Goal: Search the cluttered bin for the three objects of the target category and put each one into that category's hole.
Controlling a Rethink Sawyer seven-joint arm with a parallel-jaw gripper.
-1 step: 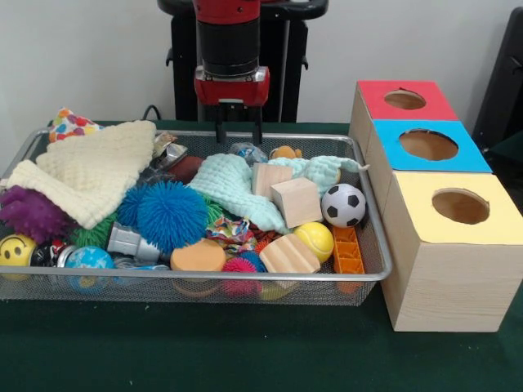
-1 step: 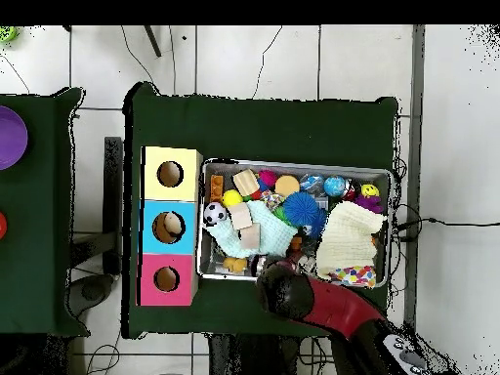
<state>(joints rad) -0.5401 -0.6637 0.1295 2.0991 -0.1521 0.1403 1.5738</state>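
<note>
My gripper [image 1: 239, 133] hangs open over the far rim of the wire mesh bin [image 1: 372, 220], with nothing between its fingers. In the overhead view the arm's wrist [image 2: 285, 290] hides it. Below and in front of it lies a mint cloth [image 1: 233, 184] with two wooden blocks [image 1: 297, 202] on it. A ridged wooden block [image 1: 288, 255] and a yellow ball [image 1: 315, 239] lie near the front rim. A soccer ball [image 1: 343, 204] sits at the right, a blue spiky ball [image 1: 170, 215] in the middle, and a cream knitted cloth [image 1: 90, 171] at the left.
Three wooden boxes with round holes stand right of the bin: red top [image 1: 372, 94] farthest, blue top [image 1: 388, 151] in the middle, yellow top [image 1: 417, 208] nearest. A purple fuzzy ball [image 1: 31, 214], a smiley ball [image 1: 15, 249] and an orange plastic piece [image 1: 346, 249] also lie in the bin.
</note>
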